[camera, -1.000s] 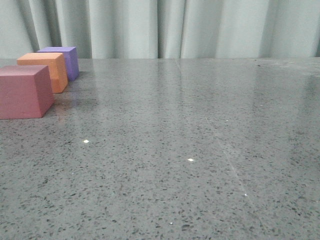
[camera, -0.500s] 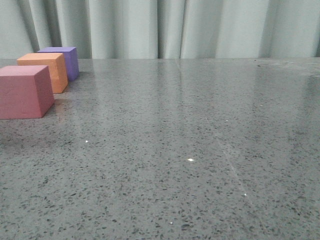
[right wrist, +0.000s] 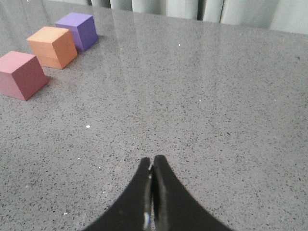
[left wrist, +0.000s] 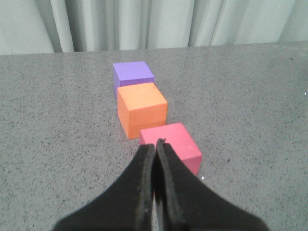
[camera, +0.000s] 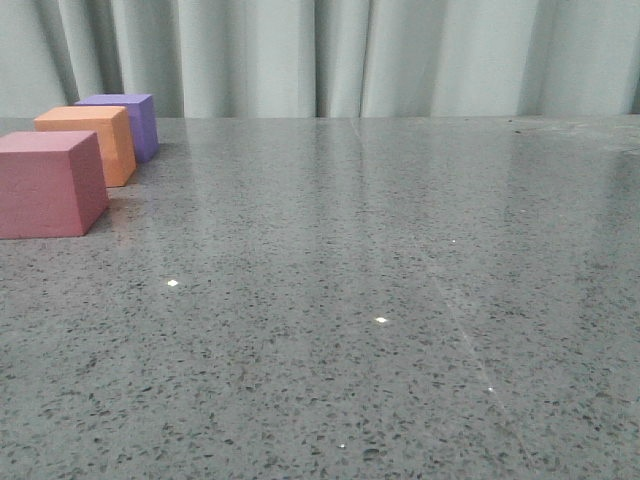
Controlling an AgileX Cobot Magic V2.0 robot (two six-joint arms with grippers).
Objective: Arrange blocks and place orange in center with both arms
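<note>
Nothing among the blocks has shifted over the last second: the orange block (camera: pixel 88 143) sits where it sat, between the pink-red block (camera: pixel 50 183) and the purple block (camera: pixel 125 122), and only some glints on the stone flicker from one front picture to the next. All three stand in a line near the left edge of the desk (camera: pixel 400 300), running from front to back, with narrow gaps between neighbours and none stacked. With orange already in the middle, the arrangement looks finished, so I judge the task complete or in its last, idle step. From the left wrist camera, the left claw (left wrist: pixel 155 147) hangs with its fingers pressed together and nothing between them, in line with the row and just short of the pink-red block. From the right wrist camera, the right claw (right wrist: pixel 152 163) is likewise together and empty, above bare stone well apart from the blocks. Neither arm shows in the front picture.
</note>
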